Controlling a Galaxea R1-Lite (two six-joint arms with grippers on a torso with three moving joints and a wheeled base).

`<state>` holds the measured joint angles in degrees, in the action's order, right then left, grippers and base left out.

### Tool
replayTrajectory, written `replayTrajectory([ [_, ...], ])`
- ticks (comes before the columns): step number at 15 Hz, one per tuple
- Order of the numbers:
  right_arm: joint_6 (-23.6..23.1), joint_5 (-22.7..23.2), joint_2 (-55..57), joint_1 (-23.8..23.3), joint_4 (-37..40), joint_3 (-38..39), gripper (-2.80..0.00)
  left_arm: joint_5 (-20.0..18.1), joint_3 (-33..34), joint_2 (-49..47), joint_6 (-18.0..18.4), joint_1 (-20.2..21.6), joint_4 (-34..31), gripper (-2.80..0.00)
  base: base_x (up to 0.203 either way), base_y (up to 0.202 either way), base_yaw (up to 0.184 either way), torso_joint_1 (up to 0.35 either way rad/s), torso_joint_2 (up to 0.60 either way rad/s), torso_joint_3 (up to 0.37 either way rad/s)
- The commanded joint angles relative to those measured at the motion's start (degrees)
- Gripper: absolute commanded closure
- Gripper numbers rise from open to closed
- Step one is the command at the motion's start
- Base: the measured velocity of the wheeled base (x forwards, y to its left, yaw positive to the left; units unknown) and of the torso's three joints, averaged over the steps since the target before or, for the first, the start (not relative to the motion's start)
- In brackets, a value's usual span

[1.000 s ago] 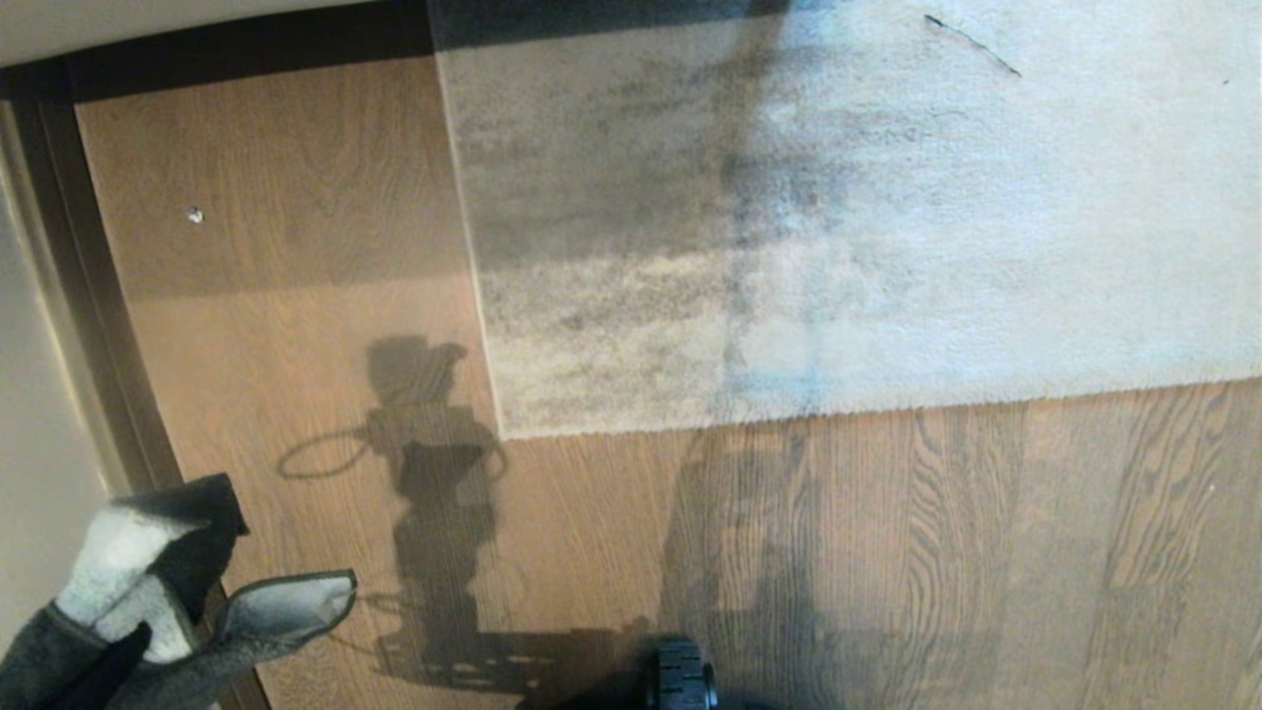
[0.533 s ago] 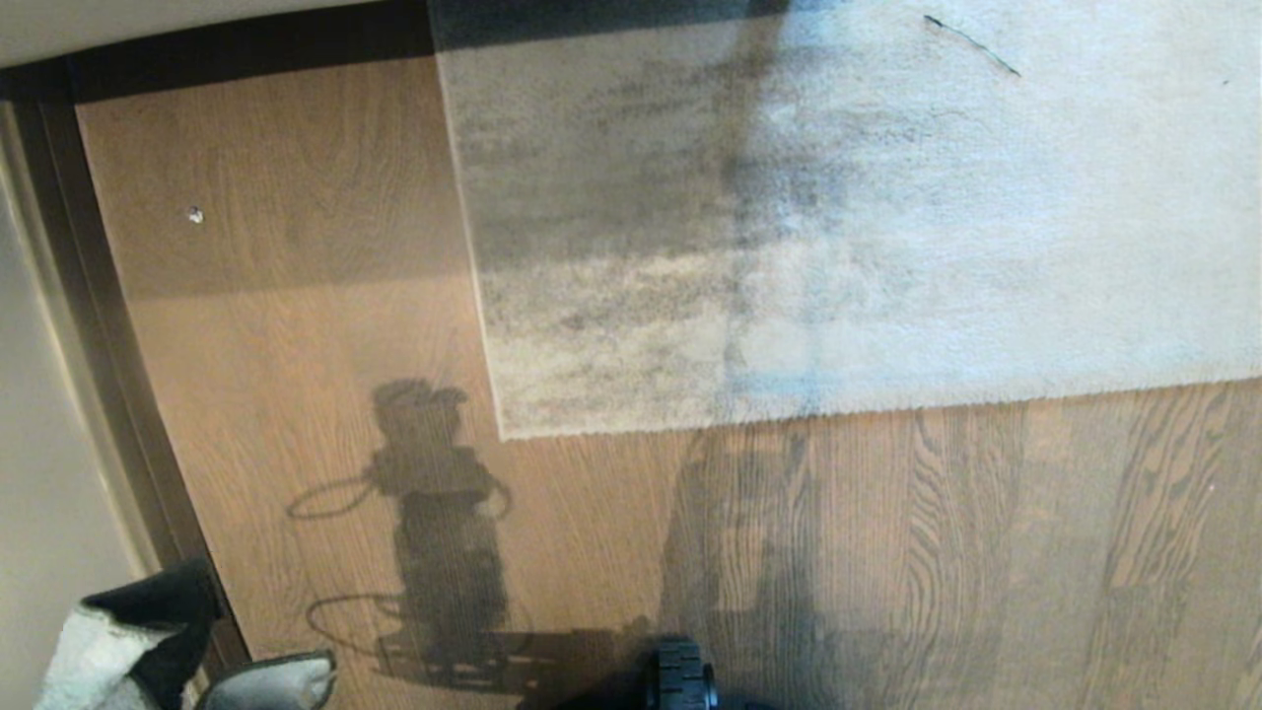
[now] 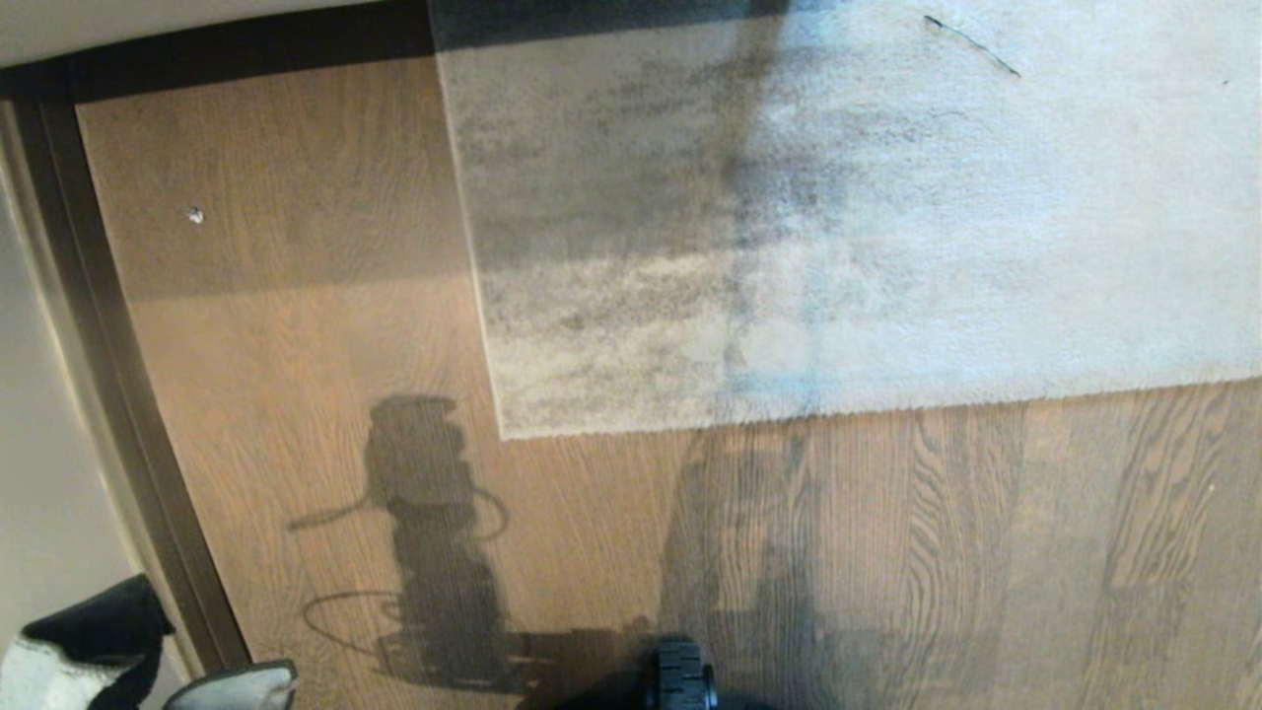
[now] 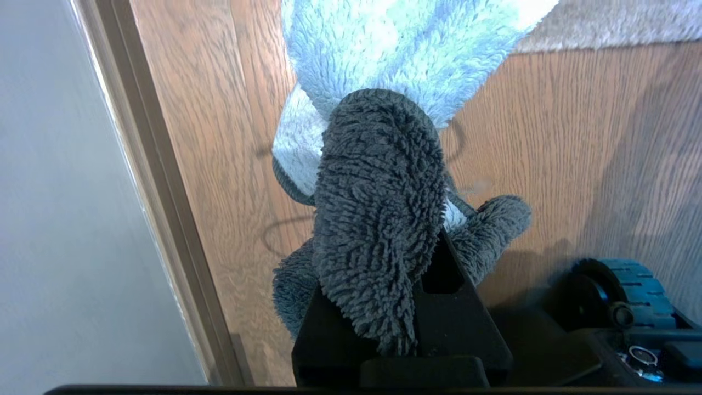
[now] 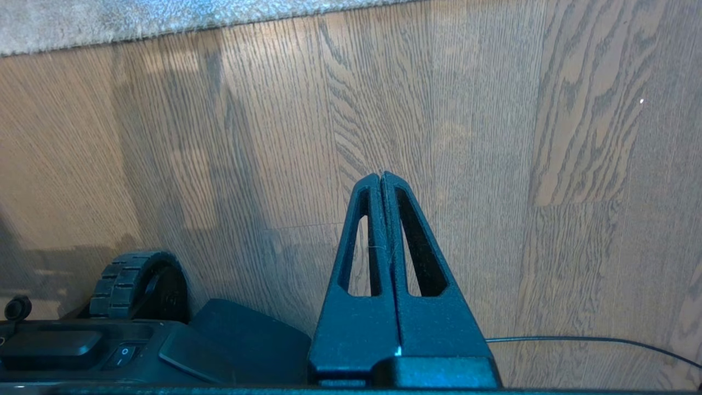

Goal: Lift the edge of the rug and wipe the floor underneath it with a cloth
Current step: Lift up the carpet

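At the bottom left corner of the head view I can just see my left gripper's load, the cloth [image 3: 84,656], a black and whitish bundle hanging over the pale wall strip and the dark skirting [image 3: 118,394]. In the left wrist view the left gripper [image 4: 400,247] is clamped nearly closed on that cloth [image 4: 378,208]: dark grey pile drapes over the black fingers and hides their tips, with a whitish flap fanning out beyond them above the floor [image 4: 576,137]. In the right wrist view my right gripper [image 5: 381,176] has its two black fingers pressed flat together with nothing between them, hovering over bare planks beside the base wheel [image 5: 137,282]; a thin dark cable [image 5: 576,340] trails across the lower right. Going outward in the head view, the floor [image 3: 887,552] fills the lower half and the left band, marked by the rig's shadow. The rug edge [image 3: 789,414] runs straight across the middle of the frame and turns at a square corner near centre left, lying flat on the planks. A tiny pale speck [image 3: 195,214] sits on the wood at upper left, between skirting and rug.
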<state>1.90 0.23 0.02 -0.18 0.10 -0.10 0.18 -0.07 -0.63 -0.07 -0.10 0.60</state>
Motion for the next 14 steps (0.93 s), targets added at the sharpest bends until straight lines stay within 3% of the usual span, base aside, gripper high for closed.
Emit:
replayTrajectory([
  [1, 0.0, 0.0, 0.0, 0.0, 0.0, 0.0, 0.0, -0.1, 0.0, 0.6, 0.0, 0.0, 0.1, 0.0, 0.0, 0.0, 0.0, 0.0, 0.0, 0.0],
  [14, 0.0, 0.0, 0.1, 0.0, 0.0, 0.0, 0.0, 0.0, 0.0, 0.6, 0.0, 0.0, 0.1, 0.0, 0.0, 0.0, 0.0, 0.0, 0.0, 0.0],
])
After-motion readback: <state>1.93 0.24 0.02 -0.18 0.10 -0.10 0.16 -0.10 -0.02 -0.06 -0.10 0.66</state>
